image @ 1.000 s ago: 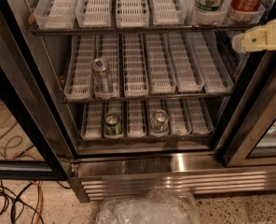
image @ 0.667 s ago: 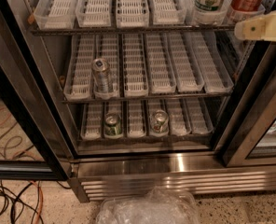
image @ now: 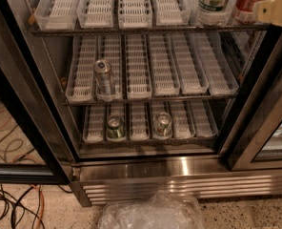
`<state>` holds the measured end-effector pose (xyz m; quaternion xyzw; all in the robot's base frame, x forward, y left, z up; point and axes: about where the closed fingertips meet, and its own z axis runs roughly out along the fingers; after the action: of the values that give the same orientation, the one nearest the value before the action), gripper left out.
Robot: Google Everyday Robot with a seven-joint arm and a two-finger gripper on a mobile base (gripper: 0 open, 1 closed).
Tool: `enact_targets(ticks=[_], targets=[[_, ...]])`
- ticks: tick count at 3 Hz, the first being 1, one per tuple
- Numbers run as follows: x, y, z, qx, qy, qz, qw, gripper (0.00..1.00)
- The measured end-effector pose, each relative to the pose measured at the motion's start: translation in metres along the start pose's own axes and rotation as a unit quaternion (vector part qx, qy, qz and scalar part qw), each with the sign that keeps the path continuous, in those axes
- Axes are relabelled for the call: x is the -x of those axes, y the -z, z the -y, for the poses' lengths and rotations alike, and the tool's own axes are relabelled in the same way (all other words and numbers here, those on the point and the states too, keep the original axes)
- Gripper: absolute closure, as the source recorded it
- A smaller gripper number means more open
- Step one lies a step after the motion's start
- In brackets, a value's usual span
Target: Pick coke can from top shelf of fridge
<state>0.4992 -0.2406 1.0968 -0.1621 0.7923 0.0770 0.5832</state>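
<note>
The coke can (image: pixel 249 0), red with a silver lower rim, stands at the right end of the top shelf (image: pixel 107 9), cut off by the top edge of the view. A white-and-green can (image: pixel 215 2) stands just left of it. My gripper (image: pixel 274 10) shows as a cream-coloured piece at the top right edge, in front of the coke can and slightly to its right. The fridge (image: pixel 146 173) is open, with white lane trays on three wire racks.
A silver can (image: pixel 104 76) stands on the middle rack. Two cans (image: pixel 115 127) (image: pixel 163 124) stand on the bottom rack. A black door frame (image: pixel 257 99) stands on the right. A clear plastic bag (image: pixel 150 213) and cables (image: pixel 12 204) lie on the floor.
My gripper has moved up and slightly right, towards the top shelf's right end. The cans have not moved.
</note>
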Motion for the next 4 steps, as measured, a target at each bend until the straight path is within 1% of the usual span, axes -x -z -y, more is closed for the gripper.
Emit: enact_targets(ticks=[1, 2, 4], targets=[[0.005, -0.002, 0.003, -0.010, -0.001, 0.008, 0.9999, 0.39], [0.007, -0.010, 0.009, -0.016, 0.002, 0.009, 0.9998, 0.35], [0.002, -0.033, 0.026, -0.032, -0.002, 0.008, 0.9995, 0.42]])
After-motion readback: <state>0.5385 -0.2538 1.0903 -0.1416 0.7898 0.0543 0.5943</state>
